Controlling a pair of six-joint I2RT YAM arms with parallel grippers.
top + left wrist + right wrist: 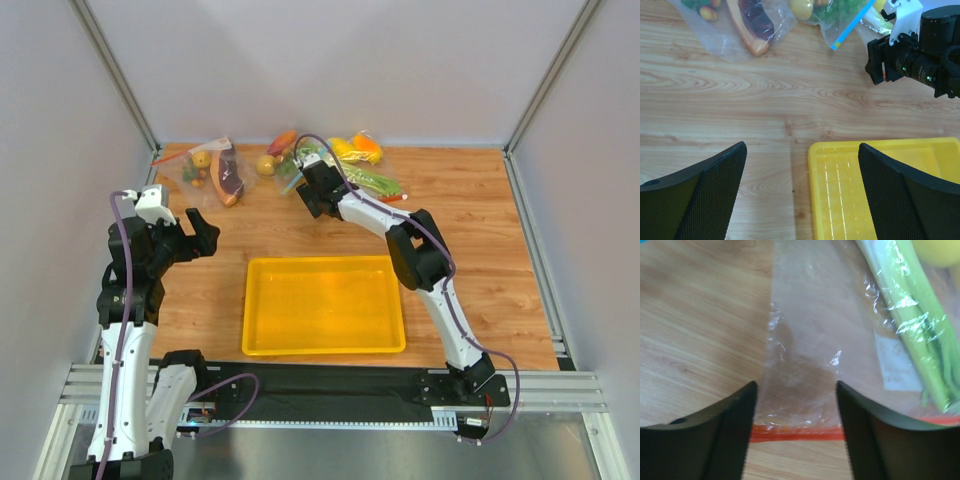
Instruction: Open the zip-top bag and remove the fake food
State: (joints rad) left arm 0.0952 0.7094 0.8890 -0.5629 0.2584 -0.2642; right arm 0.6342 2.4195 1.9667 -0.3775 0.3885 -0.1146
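Observation:
The zip-top bag [810, 355] lies flat on the wood, clear and crinkly, its red-orange zip strip [795, 432] running between my right fingers. Inside it are the pale-green celery stalk [917, 335] and a yellow fruit [940, 250]. In the top view the bag [365, 165] sits at the back of the table, with orange and yellow fruit inside. My right gripper [796, 405] is open, straddling the bag's mouth corner just above it; it also shows in the top view [312, 190]. My left gripper [801, 165] is open and empty above the wood left of the tray.
A yellow tray [322, 305] sits at the table's near middle. A clear bag with a purple eggplant [228, 172] and a bag with a blue zip strip [850, 22] lie at the back left. White walls enclose the table.

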